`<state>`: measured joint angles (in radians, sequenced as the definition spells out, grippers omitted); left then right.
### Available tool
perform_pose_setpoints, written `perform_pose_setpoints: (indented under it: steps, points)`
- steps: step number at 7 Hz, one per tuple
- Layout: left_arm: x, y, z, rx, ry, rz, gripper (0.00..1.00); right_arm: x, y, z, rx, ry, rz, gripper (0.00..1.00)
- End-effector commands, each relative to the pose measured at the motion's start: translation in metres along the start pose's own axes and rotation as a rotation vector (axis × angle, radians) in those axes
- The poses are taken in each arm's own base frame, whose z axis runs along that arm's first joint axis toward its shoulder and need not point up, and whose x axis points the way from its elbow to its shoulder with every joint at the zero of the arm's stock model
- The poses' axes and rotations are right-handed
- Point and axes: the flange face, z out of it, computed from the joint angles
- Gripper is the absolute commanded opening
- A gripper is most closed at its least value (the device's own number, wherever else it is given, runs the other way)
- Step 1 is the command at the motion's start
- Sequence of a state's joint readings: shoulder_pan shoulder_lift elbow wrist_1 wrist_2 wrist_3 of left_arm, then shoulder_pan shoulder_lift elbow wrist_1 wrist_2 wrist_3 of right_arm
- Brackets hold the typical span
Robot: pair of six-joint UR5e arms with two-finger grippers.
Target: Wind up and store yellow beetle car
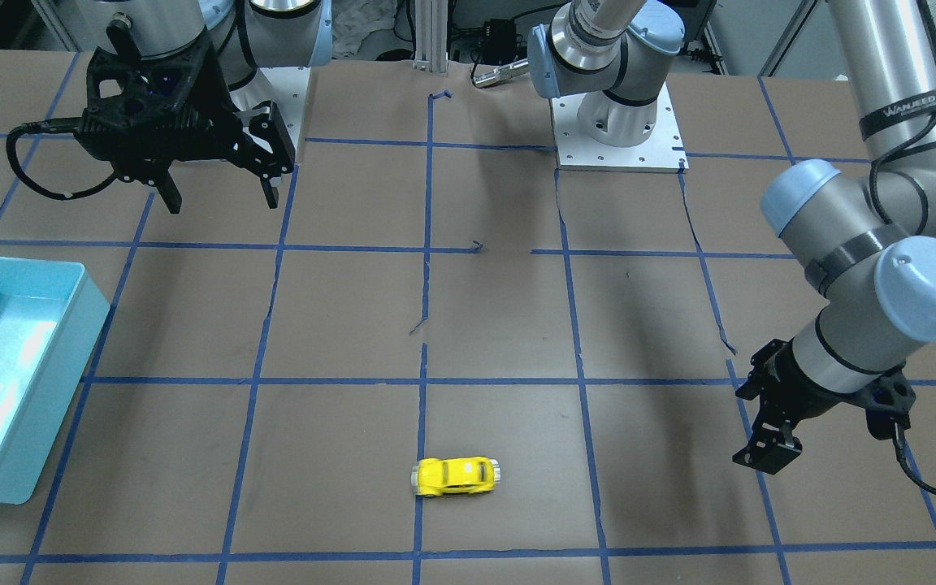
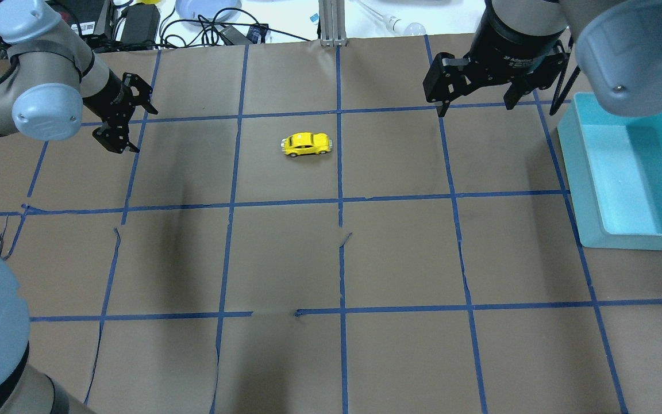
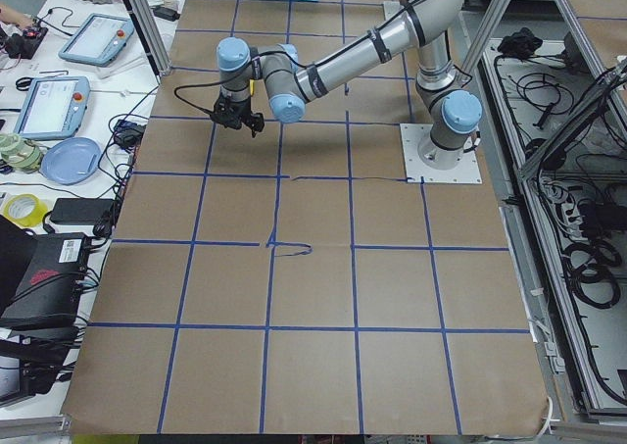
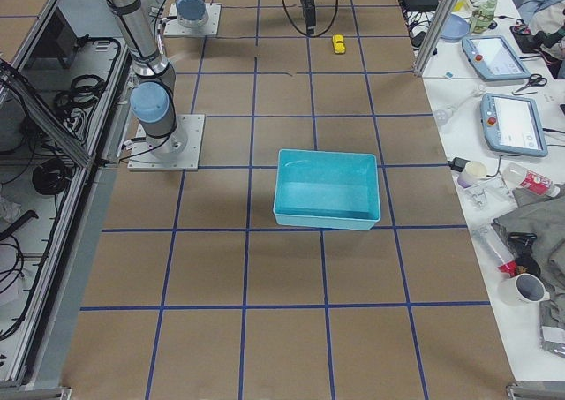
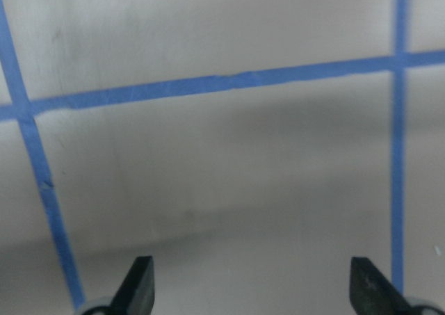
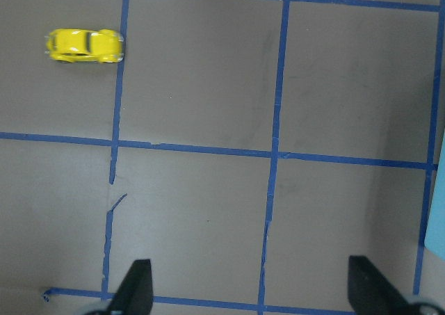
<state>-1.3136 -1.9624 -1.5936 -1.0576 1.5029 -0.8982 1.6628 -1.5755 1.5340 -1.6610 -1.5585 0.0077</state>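
Front view: yellow beetle car [image 1: 456,476] alone on surface [image 1: 338,325], wheels down, nothing touching it.
Overhead: blue-green bin [image 2: 641,241] at far right.
Left wrist: left fingers [image 5: 139,291] wide apart, empty.
Right wrist: right fingers [image 6: 138,287] apart too.
Probably light, hard, slippery; pinch across sides.

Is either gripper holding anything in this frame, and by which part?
Nothing is held. The left gripper and right gripper are both open and empty; the yellow beetle car sits on the table, apart from both.
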Motion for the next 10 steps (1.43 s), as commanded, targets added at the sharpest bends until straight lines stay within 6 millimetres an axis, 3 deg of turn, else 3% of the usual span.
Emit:
perform_pose_setpoints:
  steps: [1,4,7,8,10]
  points:
    - [-0.006,0.013,-0.063,0.063,0.040,0.361,1.00,0.000,0.000,0.000,-0.001,0.002,0.000,1.00]
    - [-0.022,0.028,-0.109,0.050,0.002,0.629,1.00,0.000,0.000,0.000,-0.001,0.000,0.000,1.00]
    - [-0.033,0.047,-0.163,0.050,-0.090,0.752,1.00,0.003,-0.004,0.003,-0.003,0.001,0.005,1.00]
    - [-0.033,0.065,-0.176,0.071,-0.087,0.795,1.00,0.008,-0.007,0.004,-0.004,0.003,-0.014,1.00]
    - [-0.028,0.134,-0.208,0.108,-0.050,0.924,1.00,0.016,-0.013,0.020,-0.043,0.010,-0.156,1.00]
